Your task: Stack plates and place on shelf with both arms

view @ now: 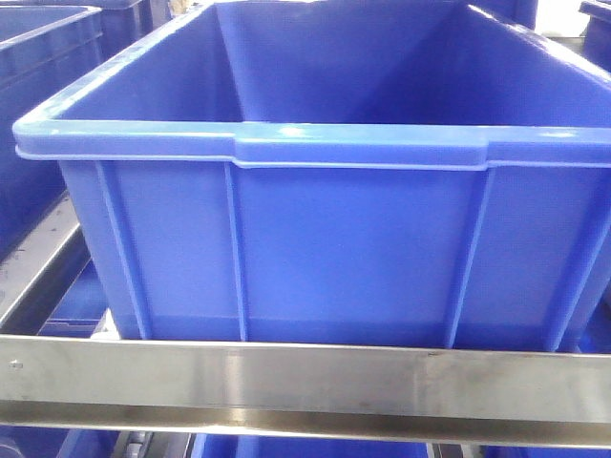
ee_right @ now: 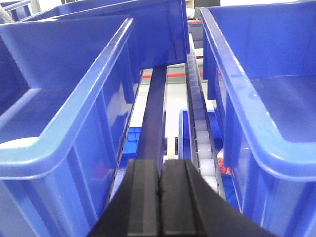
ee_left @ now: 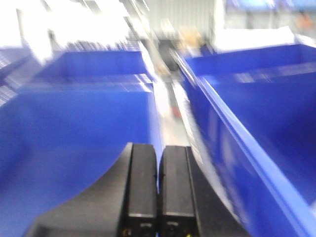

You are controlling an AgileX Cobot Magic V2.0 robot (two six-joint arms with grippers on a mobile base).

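The white edge of what looks like a plate shows in the left crate in the right wrist view. The shelf [view: 286, 382] shows as a brushed steel front rail across the bottom of the front view, with a big blue crate [view: 325, 191] standing on it. My left gripper [ee_left: 158, 153] is shut with nothing between its black fingers, pointing at the gap between two blue crates; this view is blurred. My right gripper [ee_right: 160, 170] is also shut and empty, aimed along the gap between a left crate [ee_right: 74, 113] and a right crate [ee_right: 261, 98].
A track of white rollers [ee_right: 200, 133] runs between the crates in the right wrist view, beside a dark rail [ee_right: 153, 113]. Another blue crate [view: 38, 114] stands at the left of the front view. Crate walls [ee_left: 237, 128] lie close on both sides of each gripper.
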